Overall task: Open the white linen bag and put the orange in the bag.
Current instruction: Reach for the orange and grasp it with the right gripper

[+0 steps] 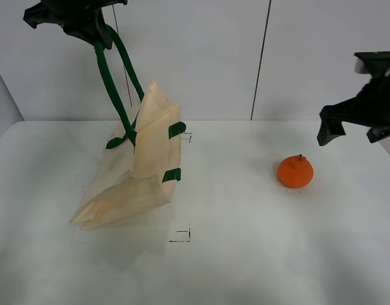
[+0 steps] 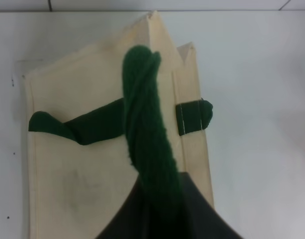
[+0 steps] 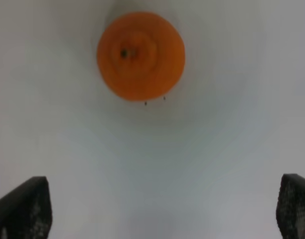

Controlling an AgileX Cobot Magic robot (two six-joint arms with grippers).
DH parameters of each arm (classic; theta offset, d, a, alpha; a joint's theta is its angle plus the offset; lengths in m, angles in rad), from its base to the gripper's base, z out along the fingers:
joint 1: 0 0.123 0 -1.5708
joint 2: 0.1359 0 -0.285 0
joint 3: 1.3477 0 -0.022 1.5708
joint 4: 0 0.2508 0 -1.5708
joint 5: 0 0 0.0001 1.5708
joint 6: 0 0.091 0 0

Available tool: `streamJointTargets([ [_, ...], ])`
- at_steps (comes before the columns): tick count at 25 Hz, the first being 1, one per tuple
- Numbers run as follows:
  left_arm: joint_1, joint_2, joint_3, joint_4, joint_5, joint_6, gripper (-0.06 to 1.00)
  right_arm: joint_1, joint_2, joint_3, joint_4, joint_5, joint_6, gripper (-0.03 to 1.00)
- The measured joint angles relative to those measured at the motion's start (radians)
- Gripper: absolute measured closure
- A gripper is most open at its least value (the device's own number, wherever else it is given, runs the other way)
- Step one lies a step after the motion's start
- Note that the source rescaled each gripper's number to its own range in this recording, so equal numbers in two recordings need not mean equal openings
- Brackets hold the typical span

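The white linen bag [image 1: 140, 171] hangs half-lifted from the table, pulled up by one dark green handle [image 1: 112, 76]. My left gripper [image 1: 80, 22] is high at the back left, shut on that handle. In the left wrist view the twisted handle [image 2: 145, 129] runs into the jaws above the cream bag [image 2: 92, 164]. The orange [image 1: 295, 171] sits on the table at the right, knob upward. My right gripper [image 1: 354, 124] hovers open above and to the right of it, and its wrist view looks down on the orange [image 3: 141, 56] between the wide fingertips [image 3: 23, 206].
A white table [image 1: 245, 254] carries small black corner marks [image 1: 182, 236] in front of the bag and another mark [image 1: 187, 136] behind it. A white wall with a dark vertical seam [image 1: 261, 60] stands at the back.
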Motion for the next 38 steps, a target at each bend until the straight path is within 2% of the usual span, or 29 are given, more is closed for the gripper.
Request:
streamJointTargets([
  [4, 0.000, 0.000, 0.000, 0.000, 0.000, 0.003, 0.94, 0.005, 0.243, -0.238, 0.007, 0.113, -0.004, -0.03],
  [8, 0.000, 0.000, 0.000, 0.000, 0.000, 0.003, 0.94, 0.035, 0.365, -0.338, 0.010, 0.138, -0.007, -0.03],
  [17, 0.000, 0.000, 0.000, 0.000, 0.000, 0.004, 0.94, 0.058, 0.488, -0.345, -0.010, 0.107, 0.020, -0.03],
  [28, 0.000, -0.001, 0.000, -0.001, 0.000, 0.011, 0.94, 0.058, 0.593, -0.348, -0.029, 0.000, 0.023, -0.03],
  [30, 0.000, -0.001, 0.000, -0.001, 0.000, 0.011, 0.94, 0.058, 0.606, -0.348, -0.023, -0.010, 0.025, -0.01],
  [32, 0.000, -0.001, 0.000, -0.001, 0.000, 0.011, 0.94, 0.058, 0.609, -0.348, -0.023, -0.012, 0.026, 0.14],
  [33, 0.000, -0.001, 0.000, -0.001, 0.000, 0.012, 0.94, 0.058, 0.609, -0.348, -0.023, -0.012, 0.026, 0.28],
  [35, 0.000, -0.001, 0.000, -0.002, 0.000, 0.012, 0.94, 0.058, 0.608, -0.348, -0.022, -0.012, 0.026, 0.71],
  [36, 0.000, -0.001, 0.000, -0.002, 0.000, 0.012, 0.94, 0.058, 0.605, -0.351, -0.022, -0.012, 0.026, 0.87],
  [37, 0.000, -0.001, 0.000, -0.002, 0.000, 0.012, 0.94, 0.058, 0.599, -0.356, -0.019, -0.013, 0.026, 0.97],
  [38, 0.000, -0.001, 0.000, -0.002, 0.000, 0.012, 0.94, 0.058, 0.591, -0.361, -0.016, -0.012, 0.026, 0.96],
])
